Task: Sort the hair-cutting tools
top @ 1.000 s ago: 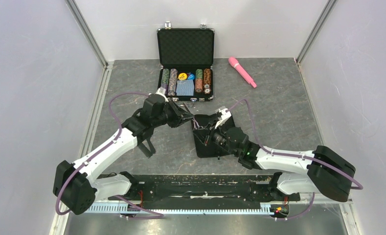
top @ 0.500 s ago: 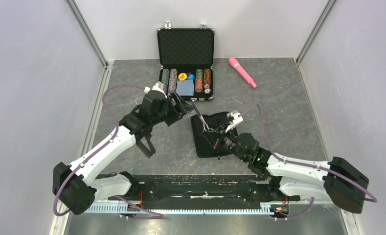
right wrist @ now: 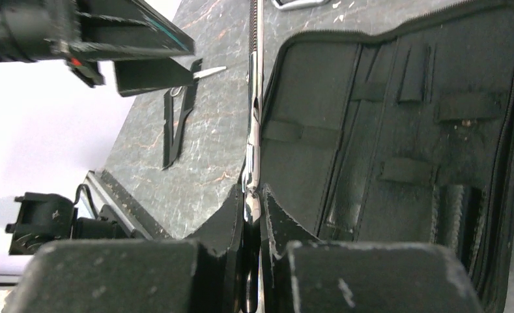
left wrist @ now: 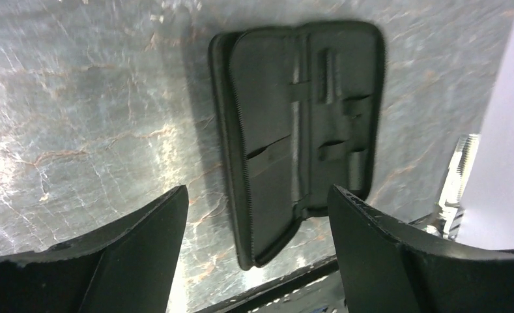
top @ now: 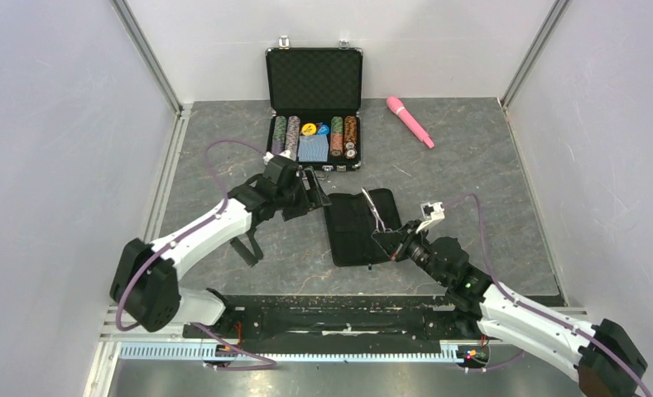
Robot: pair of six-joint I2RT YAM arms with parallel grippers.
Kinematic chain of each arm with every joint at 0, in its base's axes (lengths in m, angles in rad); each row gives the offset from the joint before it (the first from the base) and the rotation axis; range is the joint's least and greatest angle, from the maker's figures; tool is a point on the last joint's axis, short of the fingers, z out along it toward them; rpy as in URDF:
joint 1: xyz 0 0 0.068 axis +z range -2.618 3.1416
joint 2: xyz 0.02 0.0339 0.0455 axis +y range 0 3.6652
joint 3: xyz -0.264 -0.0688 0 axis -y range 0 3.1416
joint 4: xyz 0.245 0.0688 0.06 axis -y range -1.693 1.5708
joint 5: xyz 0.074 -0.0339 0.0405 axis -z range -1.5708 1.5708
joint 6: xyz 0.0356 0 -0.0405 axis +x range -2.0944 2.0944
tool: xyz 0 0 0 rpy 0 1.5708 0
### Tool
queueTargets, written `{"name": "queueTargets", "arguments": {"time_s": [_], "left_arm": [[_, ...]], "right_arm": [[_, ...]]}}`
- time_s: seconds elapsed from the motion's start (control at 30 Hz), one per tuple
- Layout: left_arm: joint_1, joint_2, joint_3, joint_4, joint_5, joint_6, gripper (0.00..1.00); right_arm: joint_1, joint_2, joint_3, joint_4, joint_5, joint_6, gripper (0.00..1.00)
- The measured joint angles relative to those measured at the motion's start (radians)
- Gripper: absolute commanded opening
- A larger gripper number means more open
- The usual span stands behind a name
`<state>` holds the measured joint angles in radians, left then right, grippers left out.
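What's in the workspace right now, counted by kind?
scissors: 2
black combs: 2
black pouch: 1
pink wand: 1
poker chip case: 1
Total: 7

This is a robotics lab test cell, not a lived-in room. Plain white panel walls [top: 58, 165] held in aluminium posts [top: 146, 54] box in a grey marbled bench [top: 488, 165]. An open poker-chip case [top: 314, 107] stands at the back wall. Nearer than it, two white arms [top: 203, 238] trailing purple cables [top: 459, 197] are bolted to a black rail [top: 339, 318]. Unrelated props surround the case: a pink wand [top: 410, 121] to its right, a black pouch [top: 352, 236] and scissors [top: 374, 208] in front.
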<state>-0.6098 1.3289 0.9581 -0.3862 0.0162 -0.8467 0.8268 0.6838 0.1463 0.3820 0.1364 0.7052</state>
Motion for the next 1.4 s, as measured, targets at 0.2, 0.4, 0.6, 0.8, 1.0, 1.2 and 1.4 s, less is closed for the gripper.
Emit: {"name": "queueTargets", "arguments": {"time_s": [0.2,0.4,0.6,0.8,1.0,1.2,1.4], "left_arm": [[0.0,0.137,-0.045,0.05,0.074,0.001,0.79],[0.0,0.279,-0.029,0.102,0.109,0.001,0.72],[0.0,0.351,-0.02,0.154,0.117,-0.002,0.56],[0.0,0.357,-0.028,0.21,0.114,-0.027,0.25],[0.012,0.272,-0.136,0.272,0.08,-0.09,0.02],[0.032,0.101,-0.288,0.311,0.0,-0.181,0.02],[0.037,-0.042,-0.423,0.315,-0.072,-0.301,0.02]], "right_arm": [[-0.073,-0.082,-0.058,-0.077,-0.094,0.069,0.0],[-0.112,-0.094,-0.072,-0.123,-0.152,0.097,0.0],[-0.118,-0.079,-0.092,-0.127,-0.191,0.115,0.0],[-0.125,-0.047,-0.096,-0.129,-0.214,0.116,0.0],[-0.129,0.018,-0.096,-0.109,-0.245,0.116,0.0],[-0.131,0.056,-0.096,-0.094,-0.271,0.116,0.0],[-0.136,0.09,-0.079,-0.077,-0.297,0.118,0.0]]}}
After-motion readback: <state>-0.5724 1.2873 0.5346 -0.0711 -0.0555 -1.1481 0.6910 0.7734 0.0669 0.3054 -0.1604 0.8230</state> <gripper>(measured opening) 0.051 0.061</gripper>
